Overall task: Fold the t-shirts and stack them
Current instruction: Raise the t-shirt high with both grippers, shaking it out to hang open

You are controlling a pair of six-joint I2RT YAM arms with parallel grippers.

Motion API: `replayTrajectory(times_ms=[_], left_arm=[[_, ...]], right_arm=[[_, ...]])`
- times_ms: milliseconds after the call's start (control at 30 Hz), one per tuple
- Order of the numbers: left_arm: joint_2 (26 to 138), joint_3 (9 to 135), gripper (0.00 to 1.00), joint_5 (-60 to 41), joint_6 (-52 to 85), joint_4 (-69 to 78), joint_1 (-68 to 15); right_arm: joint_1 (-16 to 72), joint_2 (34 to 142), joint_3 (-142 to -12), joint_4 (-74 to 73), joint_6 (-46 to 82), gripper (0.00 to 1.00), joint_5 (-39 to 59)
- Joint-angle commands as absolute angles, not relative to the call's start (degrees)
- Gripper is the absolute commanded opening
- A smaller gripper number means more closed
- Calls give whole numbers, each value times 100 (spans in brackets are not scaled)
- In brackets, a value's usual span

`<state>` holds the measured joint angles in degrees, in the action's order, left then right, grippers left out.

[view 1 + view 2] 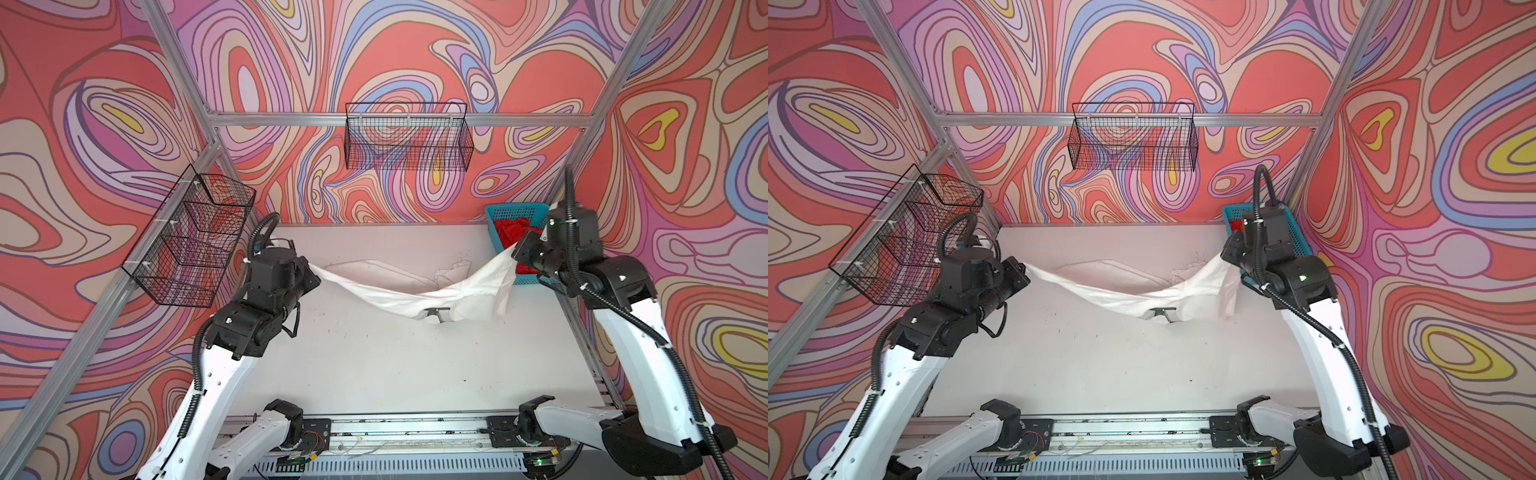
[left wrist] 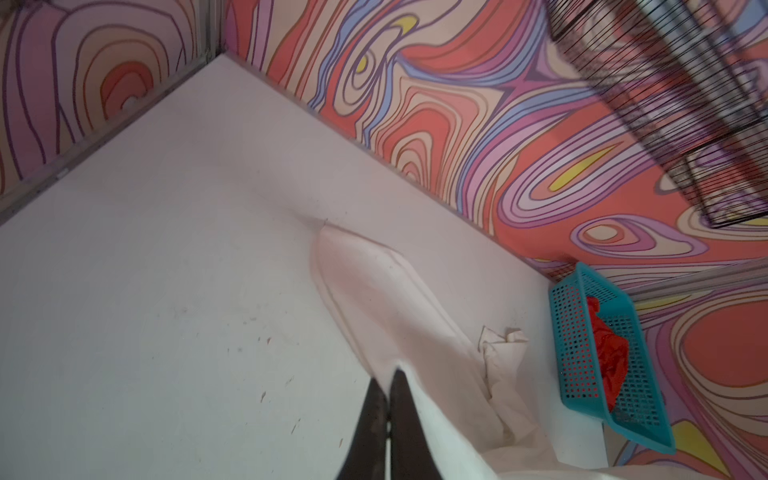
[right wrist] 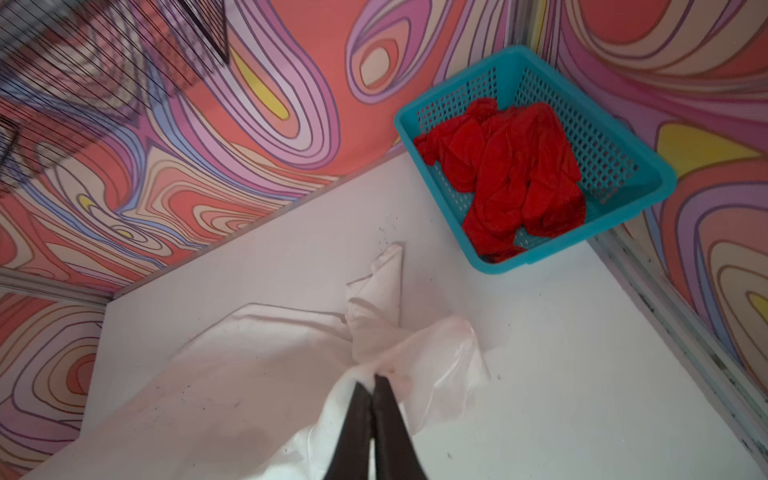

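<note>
The white t-shirt [image 1: 415, 286] [image 1: 1142, 291] hangs stretched between both arms above the table, sagging in the middle, its far part resting on the table. My left gripper [image 1: 311, 268] [image 2: 388, 376] is shut on its left edge. My right gripper [image 1: 517, 251] [image 3: 372, 380] is shut on its right edge, where loose cloth [image 3: 440, 365] bunches. Part of a dark print [image 1: 436, 313] shows on the near hanging fold. The red t-shirt [image 3: 511, 174] [image 2: 609, 353] lies crumpled in the teal basket [image 3: 640, 166] [image 1: 505, 214] at the table's far right corner.
A black wire basket [image 1: 409, 139] hangs on the back wall, another wire basket [image 1: 191, 241] on the left wall. The white table [image 1: 374, 365] spreads in front of the shirt. Aluminium frame posts [image 1: 582, 316] run along the table's sides.
</note>
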<state>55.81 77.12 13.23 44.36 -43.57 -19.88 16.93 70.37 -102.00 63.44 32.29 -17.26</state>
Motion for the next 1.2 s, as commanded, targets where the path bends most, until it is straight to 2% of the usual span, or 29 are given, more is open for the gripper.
replayTrajectory(times_ms=[0, 133, 433, 567, 667, 767, 967, 1167], left_arm=[[5717, 8429, 0, 1475, 3810, -4122, -1968], [5855, 9283, 0, 1317, 3409, -3746, -1966], [6149, 10723, 0, 1227, 2882, -3212, -1968], [6527, 11192, 0, 1498, 2712, -3146, -1964], [6952, 11557, 0, 1726, 2490, -3145, -1957], [7273, 11619, 0, 1816, 2327, -2883, -1817], [7912, 11476, 0, 1255, 2833, -2604, -927], [8411, 11379, 0, 957, 2959, -1973, -630]], right_arm=[[1661, 7038, -11047, 6220, 2583, 0, -2091], [1663, 7061, -11926, 5815, 2099, 0, -1983], [1666, 7007, -12855, 4326, 1294, 0, -1208], [1663, 7320, -13033, 3434, 1145, 0, -657], [1667, 7870, -13421, 3133, 953, 0, -628], [1660, 8312, -13441, 2807, 753, 0, -702], [1653, 8956, -13224, 2235, 437, 0, -756], [1359, 9425, -13262, 1679, 417, 0, -421]])
